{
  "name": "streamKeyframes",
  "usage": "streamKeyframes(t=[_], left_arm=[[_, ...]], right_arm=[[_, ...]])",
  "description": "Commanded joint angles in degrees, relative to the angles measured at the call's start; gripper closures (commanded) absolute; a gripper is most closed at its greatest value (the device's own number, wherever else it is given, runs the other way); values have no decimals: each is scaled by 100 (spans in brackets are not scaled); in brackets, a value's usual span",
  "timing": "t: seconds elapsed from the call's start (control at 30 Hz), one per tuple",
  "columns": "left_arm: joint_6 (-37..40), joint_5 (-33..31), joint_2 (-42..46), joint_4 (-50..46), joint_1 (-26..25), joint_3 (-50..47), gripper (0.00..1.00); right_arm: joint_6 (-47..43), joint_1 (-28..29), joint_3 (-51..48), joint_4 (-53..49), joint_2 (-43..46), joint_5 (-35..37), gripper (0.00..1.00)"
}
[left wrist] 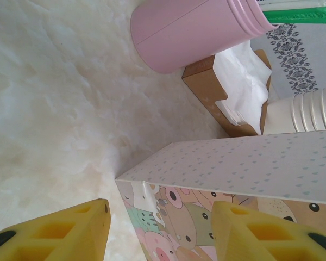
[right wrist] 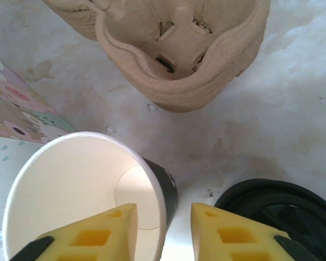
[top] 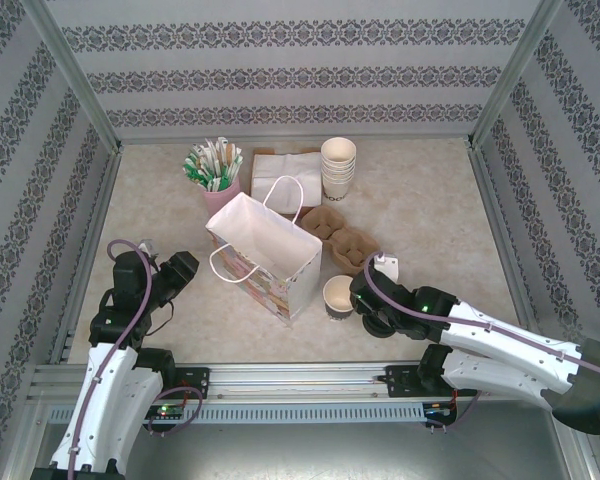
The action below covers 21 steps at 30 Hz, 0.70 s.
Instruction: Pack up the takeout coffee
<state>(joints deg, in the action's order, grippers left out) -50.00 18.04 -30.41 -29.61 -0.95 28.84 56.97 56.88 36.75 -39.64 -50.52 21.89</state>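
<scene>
Near the marbled desk's front edge, beside the paper bag, the coffee cup stands lidless. The right hand, spread open, straddles its rim; opening wider, then pulling back rightward, seems next.

A cream marbled tabletop sits boxed in by 3 white wallpapered walls banded with grey floral stripes. Silver metal posts rise at its far corners, and a slotted metal rail runs along its near edge. Light is soft and even.
</scene>
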Motion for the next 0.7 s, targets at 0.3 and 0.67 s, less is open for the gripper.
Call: streamKeyframes(t=[0.3, 0.67], left_arm=[[128, 6, 31, -238, 42, 25, 47], [314, 255, -196, -206, 42, -1, 47]], right_arm=[[-111, -607, 877, -2066, 82, -3, 27], [-663, -1710, 160, -1382, -226, -1313, 23]])
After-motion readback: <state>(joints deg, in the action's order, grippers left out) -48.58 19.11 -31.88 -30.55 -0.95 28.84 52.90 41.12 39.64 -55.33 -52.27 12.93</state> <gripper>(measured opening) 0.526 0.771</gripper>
